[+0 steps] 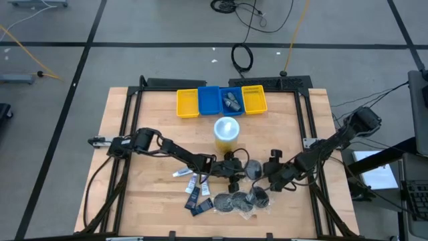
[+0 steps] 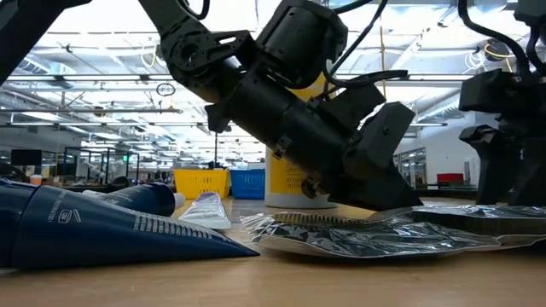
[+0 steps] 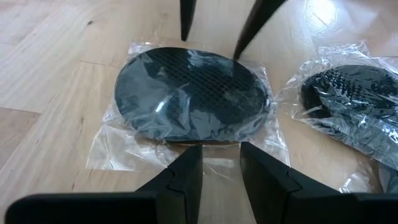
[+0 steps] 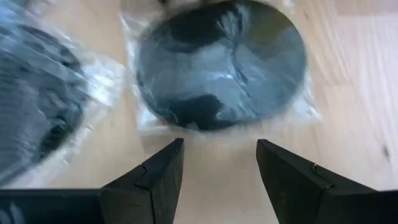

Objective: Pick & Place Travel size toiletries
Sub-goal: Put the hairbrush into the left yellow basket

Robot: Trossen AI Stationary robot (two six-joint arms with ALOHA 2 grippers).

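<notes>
Nearest my low camera lies a dark blue tube (image 2: 102, 228), flat on the counter (image 1: 134, 120), with a small white tube (image 2: 205, 210) just behind it and crinkled clear-wrapped packets (image 2: 375, 234) spread to its right. From above I see the toiletries gathered at the counter's near edge: dark sachets (image 1: 198, 197) on the left, round dark packets (image 1: 235, 201) to their right.

My left gripper (image 3: 219, 163) hangs low over one round dark packet (image 3: 193, 94) in clear wrap; its fingers are parted by a narrow gap and hold nothing, their tips just at the wrap's edge. My right gripper (image 4: 219, 155) hovers at the same round packet, fingers spread wider, also empty, with a second wrapped packet (image 4: 37, 93) beside it. In the overhead view the two grippers face each other across the cluster, left (image 1: 231, 167) and right (image 1: 273, 169).

At the far edge four bins stand touching in a row: a yellow bin (image 1: 188, 103), a blue bin (image 1: 208, 100), a second blue bin (image 1: 233, 100) and a second yellow bin (image 1: 254, 99). I see a few small grey items in the second blue bin; what they are I cannot tell. The first yellow and first blue bins look bare inside. A yellow cup (image 1: 227, 132) with a pale lid stands between the bins and the toiletries
</notes>
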